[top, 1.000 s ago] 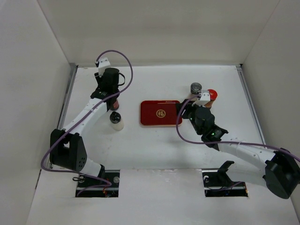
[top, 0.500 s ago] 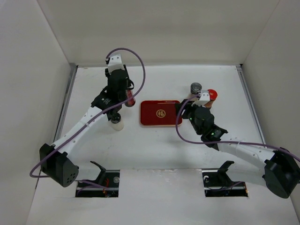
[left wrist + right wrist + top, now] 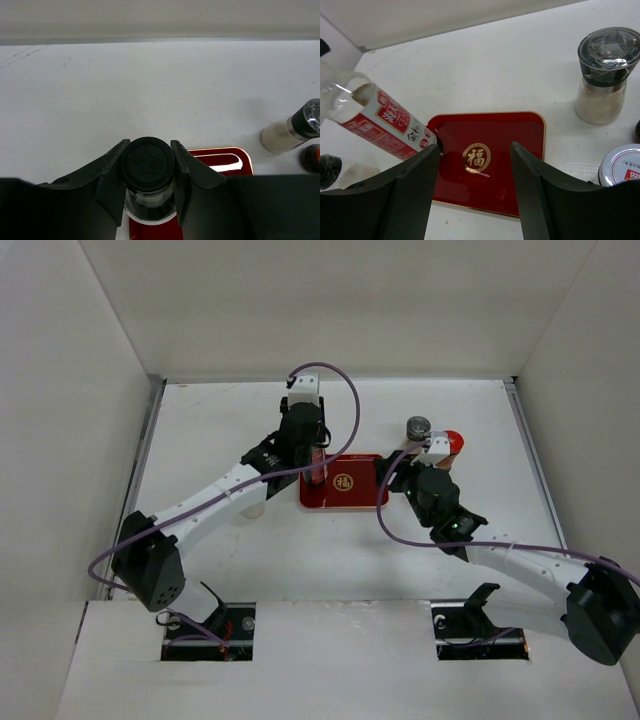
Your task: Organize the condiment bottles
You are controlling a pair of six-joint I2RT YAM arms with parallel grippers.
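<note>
A: Why does the left end effector (image 3: 148, 167) grip the tall bottle (image 3: 385, 125) right at its cap?

B: Probably because that's the narrowest firm spot. The fingers are closed on either side of the round matte-black cap, and the clear body with its red label hangs tilted over the left edge of the red tray (image 3: 495, 127)

A: Is it down on the tray?

B: Hard to say, because a finger hides the base in the right wrist view. It may be touching or just above

A: And the right end effector (image 3: 474, 152)?

B: Its jaws are apart with nothing between them, over the tray's right edge. I'd judge it's waiting near the grinder (image 3: 605, 75) and the red-lidded jar (image 3: 453, 440), which both stand upright on the white counter (image 3: 200, 420) just right of the tray

A: What about the surfaces?

B: The grinder is a clear cylinder of pale grains under a glossy dark top. The tray is flat and shiny, with rounded corners and a thin gold rim, so a bottle set down tilted could skid
</note>
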